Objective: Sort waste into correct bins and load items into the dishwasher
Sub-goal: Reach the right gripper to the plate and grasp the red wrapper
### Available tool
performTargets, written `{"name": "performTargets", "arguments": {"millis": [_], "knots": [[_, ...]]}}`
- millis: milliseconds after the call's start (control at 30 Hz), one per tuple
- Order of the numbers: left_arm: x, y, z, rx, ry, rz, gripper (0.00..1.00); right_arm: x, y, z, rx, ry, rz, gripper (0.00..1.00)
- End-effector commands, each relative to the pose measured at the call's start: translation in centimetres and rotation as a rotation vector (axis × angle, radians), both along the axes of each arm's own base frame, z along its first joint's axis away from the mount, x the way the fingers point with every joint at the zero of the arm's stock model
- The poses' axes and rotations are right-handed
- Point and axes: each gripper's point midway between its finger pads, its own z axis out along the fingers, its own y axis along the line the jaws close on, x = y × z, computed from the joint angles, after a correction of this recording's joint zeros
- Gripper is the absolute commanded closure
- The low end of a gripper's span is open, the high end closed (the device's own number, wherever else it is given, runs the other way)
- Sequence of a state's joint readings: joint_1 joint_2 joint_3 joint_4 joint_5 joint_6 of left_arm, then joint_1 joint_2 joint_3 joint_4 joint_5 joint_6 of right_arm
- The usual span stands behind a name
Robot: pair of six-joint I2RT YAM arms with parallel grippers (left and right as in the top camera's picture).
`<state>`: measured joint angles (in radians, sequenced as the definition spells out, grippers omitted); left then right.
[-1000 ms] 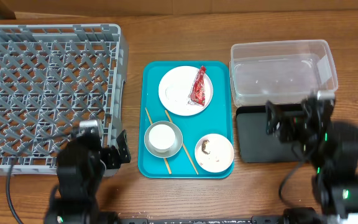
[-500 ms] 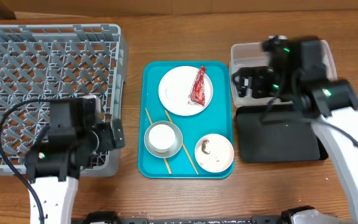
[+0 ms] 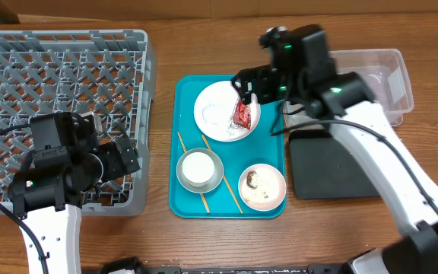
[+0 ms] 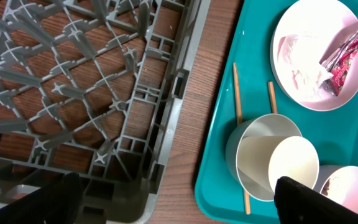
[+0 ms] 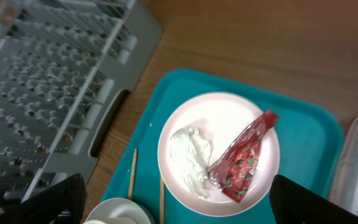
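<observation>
The red foil wrapper (image 3: 242, 113) and the crumpled white napkin (image 5: 190, 158) lie on the large white plate (image 3: 217, 114) at the back of the teal tray. My right gripper (image 3: 255, 87) hangs open and empty above the plate, its fingers (image 5: 61, 199) spread wide to either side of it in the right wrist view (image 5: 179, 205). My left gripper (image 3: 120, 160) is open and empty over the front right corner of the grey dish rack (image 3: 59, 114). A white cup (image 4: 294, 165) stands in the grey metal bowl (image 3: 200, 169). A small bowl (image 3: 262, 186) holds a brown lump. Two chopsticks (image 4: 236, 93) lie on the tray.
The teal tray (image 3: 230, 209) sits mid-table between the rack and the bins. The clear tub (image 3: 371, 84) stands at the back right, with the black tray (image 3: 333, 167) in front of it. My right arm crosses over both bins.
My right arm has swung from over the black tray, past the clear tub, leftward to above the plate. My left arm has moved back and left over the rack's front corner.
</observation>
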<state>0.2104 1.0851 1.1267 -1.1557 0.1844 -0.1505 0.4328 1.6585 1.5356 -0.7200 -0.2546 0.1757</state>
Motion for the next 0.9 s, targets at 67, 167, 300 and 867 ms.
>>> {"name": "performTargets", "arguments": {"millis": [67,167,300,867], "knots": [[0.4,-0.1,0.8,-0.004,-0.024,-0.019,0.0,1.8,1.1,-6.9,-0.094,0.126,-0.099,0.22],[0.4,-0.1,0.8,-0.005,-0.024,-0.017,0.0,2.7,1.0,-11.5,-0.18,0.177,-0.171,0.3],[0.4,-0.1,0.8,-0.006,-0.023,-0.017,0.0,3.2,1.3,-14.9,-0.216,0.214,-0.213,0.3],[0.4,-0.1,0.8,-0.005,-0.023,-0.017,0.0,3.7,1.7,-20.2,-0.258,0.276,-0.25,0.9]]}}
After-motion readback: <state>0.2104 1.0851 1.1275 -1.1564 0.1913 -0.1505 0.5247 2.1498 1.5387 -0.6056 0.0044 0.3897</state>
